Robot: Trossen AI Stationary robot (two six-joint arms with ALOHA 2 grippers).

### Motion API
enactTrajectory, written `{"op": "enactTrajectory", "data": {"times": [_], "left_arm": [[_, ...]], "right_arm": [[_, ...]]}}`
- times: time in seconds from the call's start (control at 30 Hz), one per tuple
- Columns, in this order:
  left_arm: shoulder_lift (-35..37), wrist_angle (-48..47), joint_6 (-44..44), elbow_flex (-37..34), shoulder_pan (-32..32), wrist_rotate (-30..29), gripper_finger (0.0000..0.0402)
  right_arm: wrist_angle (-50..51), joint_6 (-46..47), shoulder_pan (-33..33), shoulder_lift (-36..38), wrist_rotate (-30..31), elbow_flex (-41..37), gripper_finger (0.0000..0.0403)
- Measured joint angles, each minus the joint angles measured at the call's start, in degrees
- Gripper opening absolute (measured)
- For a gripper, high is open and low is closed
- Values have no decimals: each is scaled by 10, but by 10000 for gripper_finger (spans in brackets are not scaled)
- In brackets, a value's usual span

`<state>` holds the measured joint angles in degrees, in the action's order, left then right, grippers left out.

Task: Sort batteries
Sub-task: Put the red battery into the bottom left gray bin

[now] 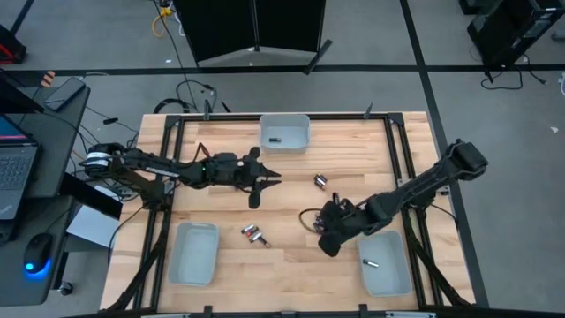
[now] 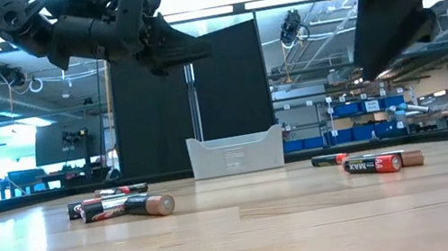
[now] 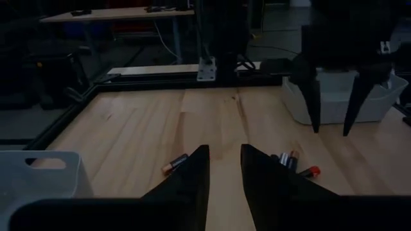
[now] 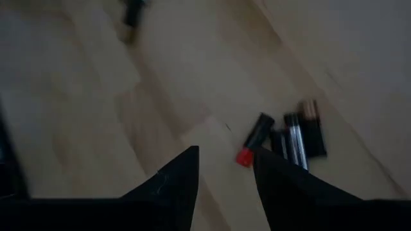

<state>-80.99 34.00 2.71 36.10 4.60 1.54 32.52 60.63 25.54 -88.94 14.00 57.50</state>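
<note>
Several small batteries lie in a cluster (image 1: 256,235) on the wooden table, near its middle; they also show in the right wrist view (image 4: 292,135) and the low view (image 2: 124,206). Three more batteries (image 1: 320,181) lie farther back. My right gripper (image 1: 328,238) hovers open and empty above the table, right of the cluster, fingers pointing down (image 4: 225,167). My left gripper (image 1: 265,185) is open and empty, raised above the table behind the cluster (image 3: 225,167). One battery (image 1: 274,140) lies in the far tray and one (image 1: 371,263) in the near right tray.
Three pale trays stand on the table: one at the far edge (image 1: 284,132), one near left (image 1: 194,253), one near right (image 1: 386,263). A black frame (image 1: 168,124) runs round the tabletop. A cluster of batteries lies between the near trays.
</note>
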Motion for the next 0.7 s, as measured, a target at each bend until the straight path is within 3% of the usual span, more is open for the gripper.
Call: {"op": "enactTrajectory", "data": {"times": [0.23, 0.7], "left_arm": [[0, 0, -1, 0, -2, -1, 95], [0, 1, 2, 0, -2, -2, 95]], "right_arm": [[75, 59, -3, -91, -34, 77, 159], [86, 99, -28, -151, -61, 90, 158]]}}
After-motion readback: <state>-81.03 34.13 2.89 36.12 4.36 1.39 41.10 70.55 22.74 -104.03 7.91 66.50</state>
